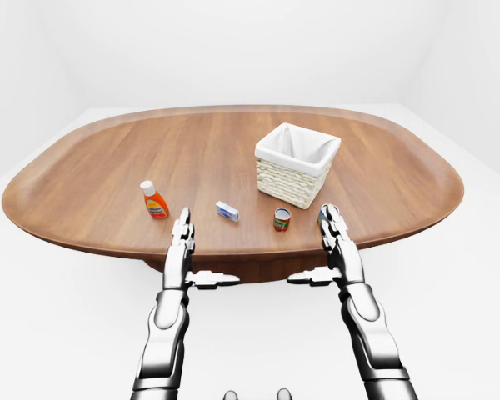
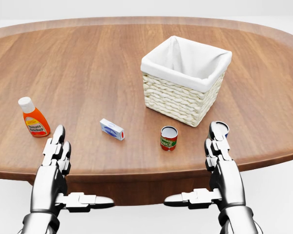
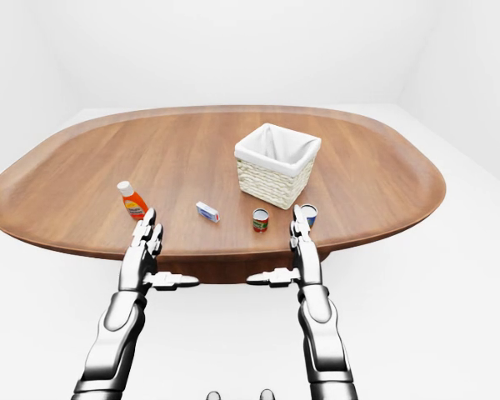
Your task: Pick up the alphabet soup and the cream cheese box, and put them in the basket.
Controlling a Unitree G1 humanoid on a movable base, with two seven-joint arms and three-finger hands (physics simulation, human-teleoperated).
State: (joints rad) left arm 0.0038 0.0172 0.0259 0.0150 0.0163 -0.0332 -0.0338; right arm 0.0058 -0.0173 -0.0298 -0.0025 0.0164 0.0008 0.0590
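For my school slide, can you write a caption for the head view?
Robot's open left hand and right hand face soup can, cream cheese box, ketchup and basket.

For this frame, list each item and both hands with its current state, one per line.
alphabet soup: upright on table, untouched
cream cheese box: lying flat, untouched
basket: upright, nothing visible inside
ketchup bottle: upright, capped
second can: in full view
left hand: open, empty
right hand: open, empty

Oval wood table [image 2: 88, 63], head view. On it: wicker basket w/ white liner [image 2: 184, 80] at 1 o'clock of ctr; red tomato sauce can [image 2: 168, 138] upright at 5; small cream cheese box [image 2: 112, 129] flat at 7; orange ketchup bottle [image 2: 34, 118] at 9; blue-label can [image 3: 309, 214] partly hidden, rt edge.
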